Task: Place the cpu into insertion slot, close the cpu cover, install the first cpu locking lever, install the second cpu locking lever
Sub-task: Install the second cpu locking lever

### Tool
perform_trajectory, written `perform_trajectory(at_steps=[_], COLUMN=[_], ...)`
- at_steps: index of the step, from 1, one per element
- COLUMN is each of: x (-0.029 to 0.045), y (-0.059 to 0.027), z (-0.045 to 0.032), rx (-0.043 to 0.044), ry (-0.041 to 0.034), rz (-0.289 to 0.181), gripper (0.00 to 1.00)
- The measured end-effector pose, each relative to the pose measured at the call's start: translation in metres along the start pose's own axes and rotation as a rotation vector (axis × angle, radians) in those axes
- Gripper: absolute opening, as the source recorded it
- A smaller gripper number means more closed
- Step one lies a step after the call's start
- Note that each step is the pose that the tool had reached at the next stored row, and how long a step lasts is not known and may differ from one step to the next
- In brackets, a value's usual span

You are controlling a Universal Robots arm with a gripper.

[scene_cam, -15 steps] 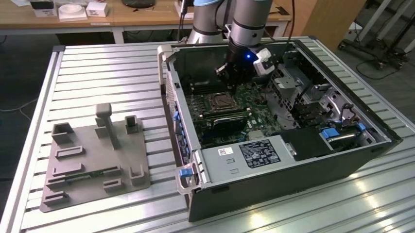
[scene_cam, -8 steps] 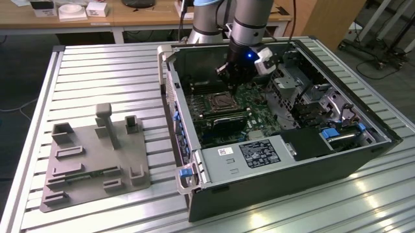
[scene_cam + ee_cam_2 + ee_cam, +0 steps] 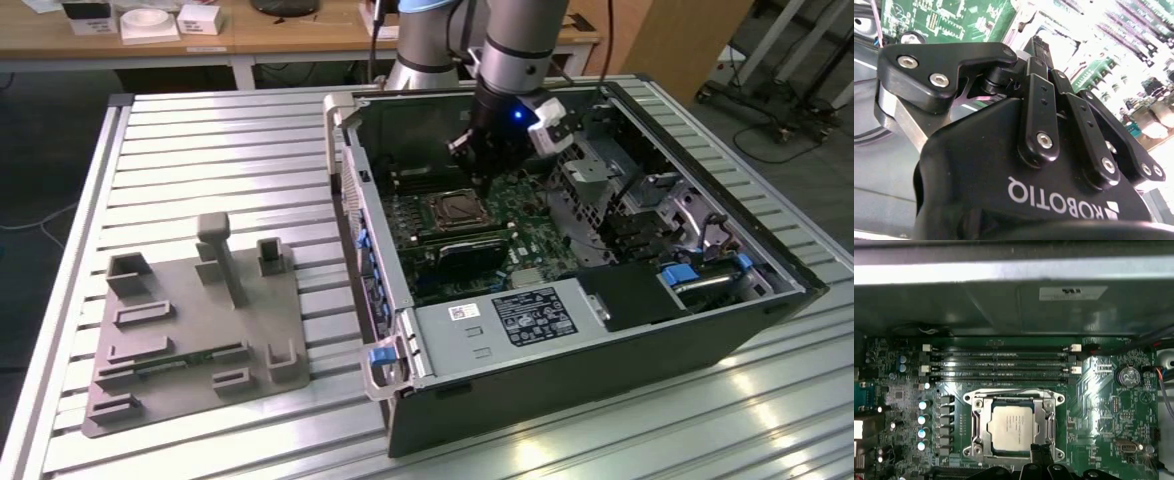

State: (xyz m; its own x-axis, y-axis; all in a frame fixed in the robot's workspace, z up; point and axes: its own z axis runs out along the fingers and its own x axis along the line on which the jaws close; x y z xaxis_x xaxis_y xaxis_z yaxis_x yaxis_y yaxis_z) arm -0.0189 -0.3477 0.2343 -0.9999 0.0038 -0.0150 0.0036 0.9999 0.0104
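In the exterior view, a grey moulded fixture tray (image 3: 187, 335) with upright pegs and recesses lies on the ribbed metal table (image 3: 214, 140) toward the exterior view's left, well apart from the work. Next comes the open computer case (image 3: 574, 300), lying on its side with the green circuit board (image 3: 527, 215) exposed. Inside it, the insertion slot (image 3: 454, 209) sits near the case wall, and the arm (image 3: 521, 45) reaches down from above so that the gripper (image 3: 483, 160) hangs just beside and over the socket, a blue light glowing on its wrist. In the first wrist view the cpu (image 3: 1012, 422) lies seated in the insertion slot (image 3: 979, 432), its silvery top showing through the square cut-out of the cpu cover (image 3: 1046, 415), which lies flat over the socket frame. The dark gripper tips (image 3: 1036, 452) stand close together at the near edge of the socket, touching or almost touching the cover's rim; whether they pinch a lever there I cannot tell. Long memory slots (image 3: 999, 365) run beyond the socket. The second wrist view shows the gripper's black linkage (image 3: 1054, 130) drawn in narrow, the board bright behind it
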Motion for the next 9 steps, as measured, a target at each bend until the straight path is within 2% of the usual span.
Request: perform_trajectory(at_steps=[4, 9], x=[0.0, 0.0], y=[-0.0057, -0.007], z=[0.0, -0.0001], rx=[-0.0001, 0.0], ry=[-0.0001, 0.0], rz=[0.0, 0.0], gripper=[0.1, 0.1])
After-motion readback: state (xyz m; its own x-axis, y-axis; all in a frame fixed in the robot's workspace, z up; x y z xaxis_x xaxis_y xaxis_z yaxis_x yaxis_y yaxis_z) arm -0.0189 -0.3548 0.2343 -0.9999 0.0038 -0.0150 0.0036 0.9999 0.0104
